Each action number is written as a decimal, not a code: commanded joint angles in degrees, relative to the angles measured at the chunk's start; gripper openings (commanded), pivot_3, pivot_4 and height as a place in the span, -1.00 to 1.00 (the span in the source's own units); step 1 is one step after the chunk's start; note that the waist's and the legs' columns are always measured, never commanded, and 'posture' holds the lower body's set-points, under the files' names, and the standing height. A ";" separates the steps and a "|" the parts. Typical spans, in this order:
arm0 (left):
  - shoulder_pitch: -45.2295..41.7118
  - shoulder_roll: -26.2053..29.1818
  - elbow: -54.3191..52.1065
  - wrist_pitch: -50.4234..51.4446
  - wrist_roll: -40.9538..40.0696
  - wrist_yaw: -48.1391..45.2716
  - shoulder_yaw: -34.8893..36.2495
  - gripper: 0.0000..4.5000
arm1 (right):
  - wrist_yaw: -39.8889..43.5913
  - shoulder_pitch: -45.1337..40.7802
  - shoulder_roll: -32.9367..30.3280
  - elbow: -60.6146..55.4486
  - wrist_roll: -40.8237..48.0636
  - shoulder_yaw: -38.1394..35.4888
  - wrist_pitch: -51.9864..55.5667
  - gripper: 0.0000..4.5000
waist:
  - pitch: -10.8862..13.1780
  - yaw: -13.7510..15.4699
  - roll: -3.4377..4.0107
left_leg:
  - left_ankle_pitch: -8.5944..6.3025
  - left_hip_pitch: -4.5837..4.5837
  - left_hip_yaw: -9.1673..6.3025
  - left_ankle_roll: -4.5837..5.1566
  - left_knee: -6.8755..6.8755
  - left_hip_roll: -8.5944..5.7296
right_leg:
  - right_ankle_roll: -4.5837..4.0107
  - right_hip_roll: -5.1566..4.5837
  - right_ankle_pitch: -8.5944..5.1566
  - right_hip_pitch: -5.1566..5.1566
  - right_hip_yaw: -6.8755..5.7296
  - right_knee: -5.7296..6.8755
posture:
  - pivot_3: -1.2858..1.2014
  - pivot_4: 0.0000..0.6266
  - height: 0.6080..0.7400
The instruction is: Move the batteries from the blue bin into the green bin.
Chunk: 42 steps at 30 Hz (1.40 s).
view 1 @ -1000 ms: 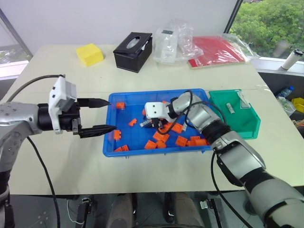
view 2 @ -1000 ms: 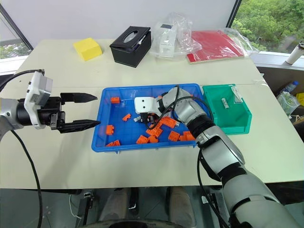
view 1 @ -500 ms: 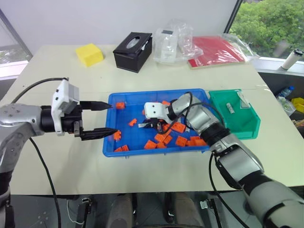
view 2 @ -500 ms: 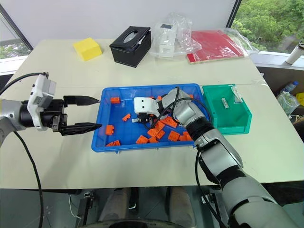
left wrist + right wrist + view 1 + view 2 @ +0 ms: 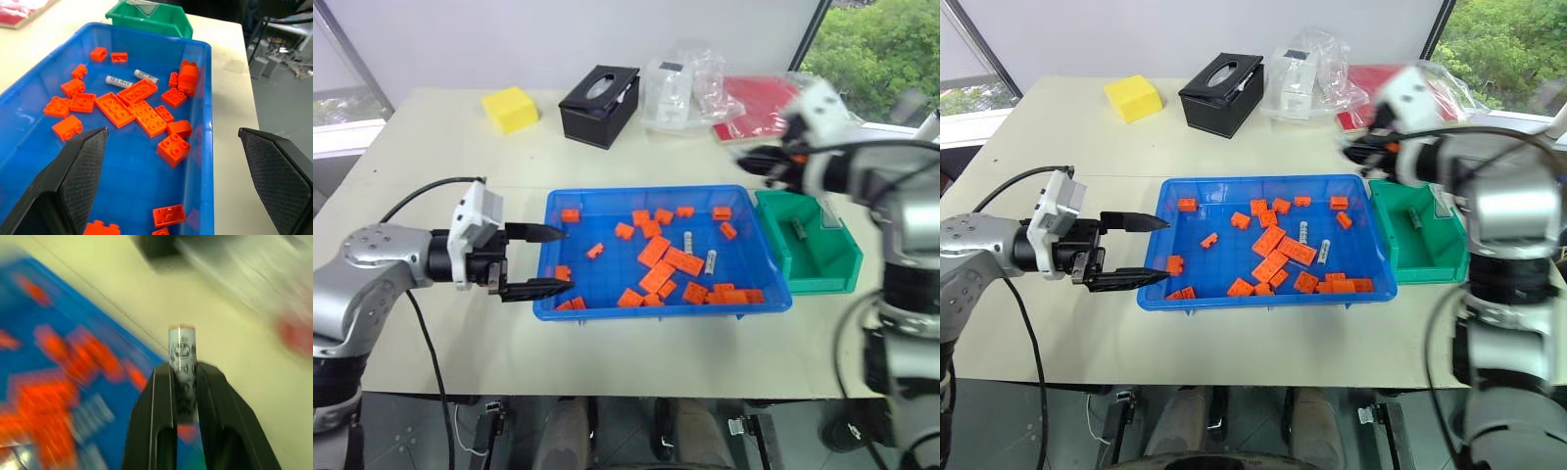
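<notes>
We count four batteries in all. One battery stands pinched between the two black fingers of the right gripper, its capped end poking out past the fingertips; the jaws are closed tight on it. In the head views that gripper is lifted above the table, over the far right corner of the blue bin and just beside the green bin.

Two batteries lie loose on the floor of the blue bin: one near its middle, pointing towards the far wall, and another just to its right, slightly tilted. They are near each other but apart, and orange blocks lie around them. From the left wrist camera we see the same pair, and, lying beside a cluster of flat orange plates.

A fourth battery lies inside the green bin, which sits against the right end of the blue bin.

We count roughly twenty orange blocks scattered over the blue bin; some overlap, so we cannot fix the exact number.

The left gripper hovers at the blue bin's left end, pointing across it, its jaws spread wide with nothing between them.

Along the far side of the table we see one yellow block, one black box, clear plastic bags and one red folder.
</notes>
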 commanded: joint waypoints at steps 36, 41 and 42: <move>-3.73 -2.47 -0.11 -1.37 2.15 -0.19 -0.31 1.00 | -27.34 1.37 24.13 1.81 7.45 17.50 11.17 -0.15 | 0.03 -0.65 0.07 | 0.01 -0.06 -0.06 0.02 0.03 0.00 | 0.17 0.06 0.09 -0.04 0.02 0.08 | 0.03 -0.52 0.94; -3.73 -2.64 -0.37 -1.45 1.90 0.36 -0.25 1.00 | -27.05 1.98 24.58 6.80 6.36 19.76 6.23 -0.26 | -0.01 -1.25 0.00 | 0.01 -0.03 -0.08 0.02 0.02 0.01 | 0.17 0.07 0.09 -0.01 0.02 0.07 | 0.03 -0.52 0.94; -3.80 -2.60 -0.26 -1.48 1.91 0.40 -0.20 1.00 | -26.91 2.09 24.69 6.75 6.61 19.66 6.12 -0.37 | -0.01 -1.32 -0.01 | 0.01 -0.02 -0.08 0.02 0.02 0.01 | 0.17 0.07 0.09 0.00 0.02 0.08 | 0.03 -0.52 0.94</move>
